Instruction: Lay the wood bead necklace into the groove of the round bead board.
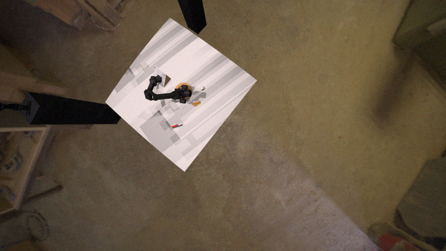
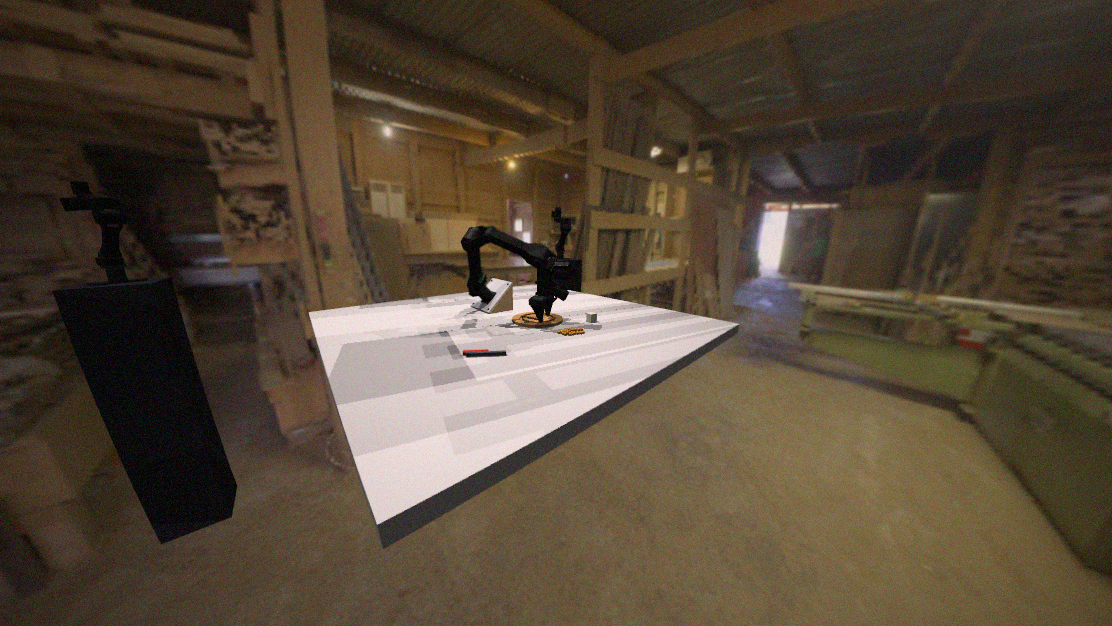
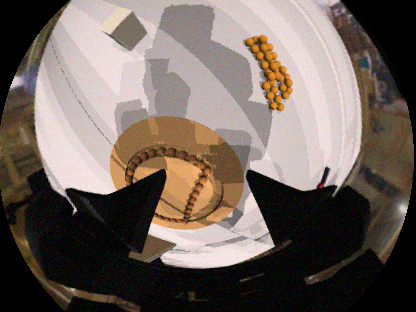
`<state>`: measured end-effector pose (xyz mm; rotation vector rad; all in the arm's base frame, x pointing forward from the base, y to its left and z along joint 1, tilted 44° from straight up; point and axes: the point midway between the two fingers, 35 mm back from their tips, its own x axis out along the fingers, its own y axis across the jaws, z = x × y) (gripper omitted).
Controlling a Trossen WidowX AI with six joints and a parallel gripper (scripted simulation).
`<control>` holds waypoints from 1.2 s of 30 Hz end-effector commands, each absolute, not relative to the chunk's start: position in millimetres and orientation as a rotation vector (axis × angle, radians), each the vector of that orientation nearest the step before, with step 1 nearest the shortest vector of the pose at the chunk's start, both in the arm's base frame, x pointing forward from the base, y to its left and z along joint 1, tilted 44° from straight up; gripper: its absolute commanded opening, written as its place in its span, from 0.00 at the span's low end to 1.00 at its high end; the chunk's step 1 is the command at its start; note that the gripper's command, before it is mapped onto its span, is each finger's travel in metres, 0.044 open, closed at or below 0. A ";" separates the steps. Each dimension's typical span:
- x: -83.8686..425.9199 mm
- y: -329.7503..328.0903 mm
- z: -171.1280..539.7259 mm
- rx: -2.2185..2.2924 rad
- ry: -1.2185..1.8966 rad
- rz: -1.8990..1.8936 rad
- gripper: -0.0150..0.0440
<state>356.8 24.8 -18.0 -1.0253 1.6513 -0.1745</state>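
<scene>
The round wooden bead board (image 1: 180,84) (image 2: 519,319) (image 3: 150,129) lies flat on the table. The brown wood bead necklace (image 3: 171,151) lies on it. In the wrist view its beads follow the groove along the top and left. On the right the strand cuts inward, down across the middle disc, and the groove's right arc (image 3: 221,194) shows without beads. Part of the lower left is hidden behind a finger. My gripper (image 2: 540,317) (image 3: 207,173) is open and empty, low over the board, with the strand's upper right bend between its fingertips in the wrist view; the contact is unclear.
An orange bead string (image 1: 196,103) (image 2: 571,332) (image 3: 271,76) lies bunched beside the board. A small pale cube (image 1: 202,88) (image 2: 591,318) (image 3: 131,31) stands near it. A red and black stick (image 1: 174,126) (image 2: 484,353) lies farther off. A wedge block (image 2: 504,300) stands by the arm's base.
</scene>
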 end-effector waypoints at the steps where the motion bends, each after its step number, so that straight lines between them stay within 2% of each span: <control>1: 356.9 24.9 -17.5 -1.025 1.650 -0.178 1.00; 13: 279.3 30.9 14.0 -0.652 1.508 -0.547 0.47; 18: 252.5 28.6 21.4 -0.529 1.448 -0.663 0.46; 36: 254.0 17.3 8.3 -0.527 1.445 -0.660 0.46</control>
